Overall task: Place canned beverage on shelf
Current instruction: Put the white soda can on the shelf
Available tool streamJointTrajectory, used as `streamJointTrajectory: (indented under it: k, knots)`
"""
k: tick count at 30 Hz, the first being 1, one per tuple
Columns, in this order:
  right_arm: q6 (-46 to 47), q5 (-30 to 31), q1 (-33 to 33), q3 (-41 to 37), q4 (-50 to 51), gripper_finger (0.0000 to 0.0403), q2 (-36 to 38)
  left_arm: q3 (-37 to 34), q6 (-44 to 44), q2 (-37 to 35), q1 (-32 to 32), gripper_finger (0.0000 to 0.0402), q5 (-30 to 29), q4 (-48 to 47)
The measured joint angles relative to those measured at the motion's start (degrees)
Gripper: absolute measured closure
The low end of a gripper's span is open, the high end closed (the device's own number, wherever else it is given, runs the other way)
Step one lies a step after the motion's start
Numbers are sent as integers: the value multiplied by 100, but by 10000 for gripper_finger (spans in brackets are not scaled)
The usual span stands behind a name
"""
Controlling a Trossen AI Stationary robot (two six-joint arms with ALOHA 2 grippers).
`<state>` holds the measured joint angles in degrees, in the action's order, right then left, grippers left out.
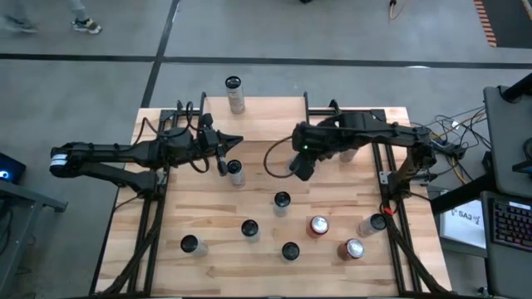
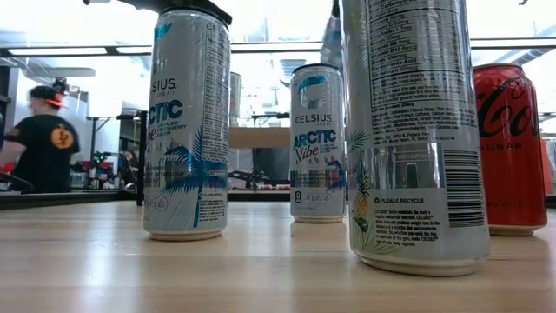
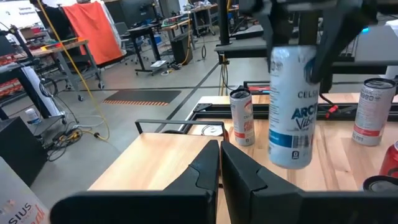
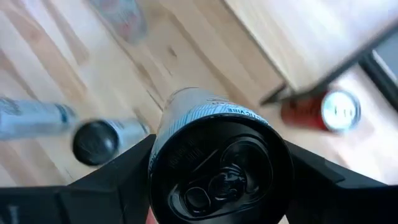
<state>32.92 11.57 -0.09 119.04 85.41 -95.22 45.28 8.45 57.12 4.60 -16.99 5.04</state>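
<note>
My right gripper (image 1: 301, 164) hangs over the table's middle, shut on a white and blue canned beverage (image 3: 292, 106) with a black top (image 4: 221, 168). In the high view the gripper hides most of that can. The shelf (image 1: 266, 116) is a light board on black legs at the table's far edge. It shows in the right wrist view as a pale board (image 4: 311, 37). A silver can (image 1: 235, 93) stands at the shelf's far edge. My left gripper (image 1: 237, 141) is shut, holds nothing, and hovers at the shelf's near left side. My right gripper pinches the can's upper wall (image 4: 163, 134) just under its rim, one finger (image 4: 112, 180) on each side. The fingers come from above, slanting down. The can hangs below them, close to upright, its bottom (image 3: 291, 163) clear of the table.
Several cans stand on the near half of the table, among them a black-topped one (image 1: 282, 202), two red ones (image 1: 318, 225) (image 1: 355, 248) and one (image 1: 235, 172) just under my left gripper. In the low view, tall cans (image 2: 187, 122) stand close to the camera. A person (image 2: 39, 139) is in the room behind.
</note>
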Motion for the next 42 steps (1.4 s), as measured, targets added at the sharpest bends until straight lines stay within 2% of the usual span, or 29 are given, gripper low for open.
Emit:
streamJointTrajectory:
  k: [9, 14, 20, 26, 42]
  knots:
    - [-1207, -7, -160, 1044, -686, 149, -446, -2, -28, 0, 0, 402, 2, 0]
    - [-1759, -5, -513, 1580, -524, 149, -938, -4, -103, 0, 0, 402, 2, -5]
    - [-2316, -376, -1153, 1591, -180, 149, -1156, -4, -152, 0, 0, 402, 2, -52]
    - [-2690, -404, -1583, 1596, -6, 149, -1150, -4, -168, 0, 0, 402, 2, -68]
    - [-3155, -403, -2205, 1593, -75, 149, -1317, -4, -144, 0, -2, 402, 2, -81]
